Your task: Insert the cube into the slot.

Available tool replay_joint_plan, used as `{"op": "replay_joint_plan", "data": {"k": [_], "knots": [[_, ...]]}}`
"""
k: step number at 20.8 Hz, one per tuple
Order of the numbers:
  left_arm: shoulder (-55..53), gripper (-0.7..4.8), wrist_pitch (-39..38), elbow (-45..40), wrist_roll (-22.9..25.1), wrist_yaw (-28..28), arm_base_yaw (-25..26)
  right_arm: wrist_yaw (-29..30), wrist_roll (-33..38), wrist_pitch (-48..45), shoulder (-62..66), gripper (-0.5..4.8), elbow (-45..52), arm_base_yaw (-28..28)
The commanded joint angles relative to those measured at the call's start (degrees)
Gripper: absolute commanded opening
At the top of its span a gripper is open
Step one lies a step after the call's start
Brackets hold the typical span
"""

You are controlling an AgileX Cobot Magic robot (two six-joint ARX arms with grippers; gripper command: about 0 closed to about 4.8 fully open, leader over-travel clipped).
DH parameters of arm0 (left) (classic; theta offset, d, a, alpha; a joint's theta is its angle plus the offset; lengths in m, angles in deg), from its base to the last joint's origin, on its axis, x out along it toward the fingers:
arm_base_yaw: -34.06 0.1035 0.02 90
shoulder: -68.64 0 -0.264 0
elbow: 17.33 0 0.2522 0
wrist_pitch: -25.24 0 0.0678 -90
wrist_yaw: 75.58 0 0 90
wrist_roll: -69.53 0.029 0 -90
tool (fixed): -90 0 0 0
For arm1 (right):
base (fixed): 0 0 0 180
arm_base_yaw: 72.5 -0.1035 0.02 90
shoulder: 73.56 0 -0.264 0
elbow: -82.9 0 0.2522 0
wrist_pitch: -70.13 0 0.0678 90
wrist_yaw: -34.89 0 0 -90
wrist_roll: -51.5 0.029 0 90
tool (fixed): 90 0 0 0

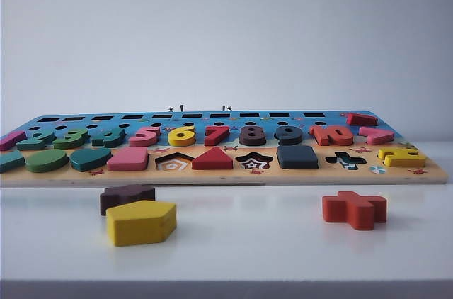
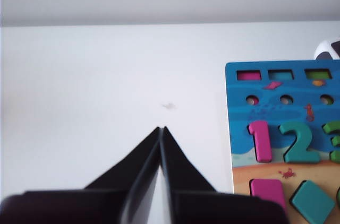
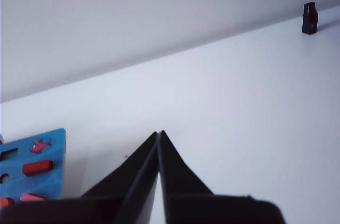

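Note:
The cube [image 1: 297,156], a flat near-black square block, lies sunk into the shape row of the wooden puzzle board [image 1: 226,176], between the star cut-out [image 1: 254,161] and the cross cut-out [image 1: 345,161]. The slot is hidden beneath it. Neither gripper shows in the exterior view. In the left wrist view my left gripper [image 2: 161,128] is shut and empty over white table, beside the board's end [image 2: 281,128] with the pink 1. In the right wrist view my right gripper [image 3: 159,132] is shut and empty over white table, off the board's blue corner [image 3: 32,165].
On the table in front of the board lie a yellow pentagon [image 1: 140,222], a dark brown lobed block [image 1: 126,197] and an orange-red cross [image 1: 354,209]. A pentagon cut-out [image 1: 174,162] stands open. A small dark object [image 3: 309,18] stands far off on the table.

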Motion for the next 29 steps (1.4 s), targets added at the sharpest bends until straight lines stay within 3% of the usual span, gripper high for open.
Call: {"op": "replay_joint_plan", "data": {"k": [1, 5, 10, 18, 27, 29], "knots": [[0.50, 0.17, 1.42, -1.44, 0.04, 0.26, 0.02, 5.46, 0.94, -4.92, -0.61, -0.06, 2.38, 0.00], [0.55, 0.17, 1.66, -3.30, 0.02, 0.02, 0.00, 7.41, 1.81, -6.86, -0.61, -0.07, 7.02, -0.02], [0.85, 0.17, 1.70, -5.49, 0.02, -0.42, 0.00, 3.39, 1.79, -10.60, -0.63, -0.07, 13.55, 0.00], [3.32, 0.17, 3.13, -8.63, 0.28, -0.42, -0.02, 3.39, 0.07, -13.62, -0.63, -0.07, 17.70, -0.02], [3.34, 0.17, 2.97, -8.63, 0.28, -0.57, -0.02, 8.63, 0.07, -16.17, -0.66, -0.07, 20.63, -0.15], [3.34, 0.17, 2.99, -8.63, 0.28, -0.55, 0.00, 12.02, 0.11, -16.52, -0.66, -0.07, 20.59, -0.15]]}}
